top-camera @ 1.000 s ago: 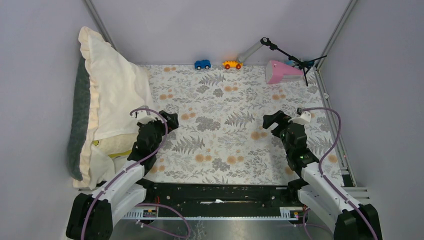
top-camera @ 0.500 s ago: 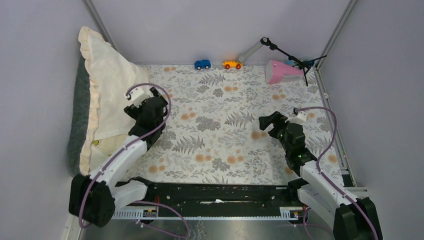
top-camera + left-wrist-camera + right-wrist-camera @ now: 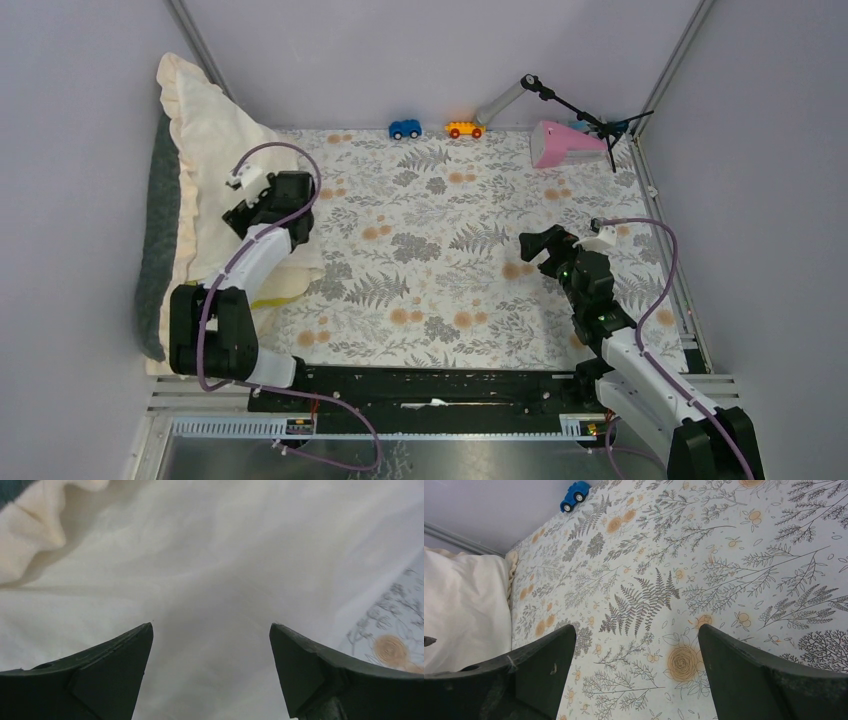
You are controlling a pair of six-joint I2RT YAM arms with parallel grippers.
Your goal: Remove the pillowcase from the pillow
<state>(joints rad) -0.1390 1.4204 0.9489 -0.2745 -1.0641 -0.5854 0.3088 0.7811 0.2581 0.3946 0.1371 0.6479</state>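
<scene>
The cream-white pillowcase with a ruffled border lies along the left wall and covers the pillow. A pale-yellow corner of the pillow pokes out at its near end. My left gripper is open and empty, close over the smooth cloth, which fills the left wrist view; the ruffle shows at the upper left. My right gripper is open and empty over the floral cloth at the right. The pillowcase also shows at the left of the right wrist view.
A floral tablecloth covers the table. A blue toy car, an orange toy car, a pink object and a microphone stand sit along the back wall. The dark grey cloth is the back side of the pillowcase.
My left gripper has swung left and away from the table's middle onto the pillowcase. My right gripper has barely moved.
</scene>
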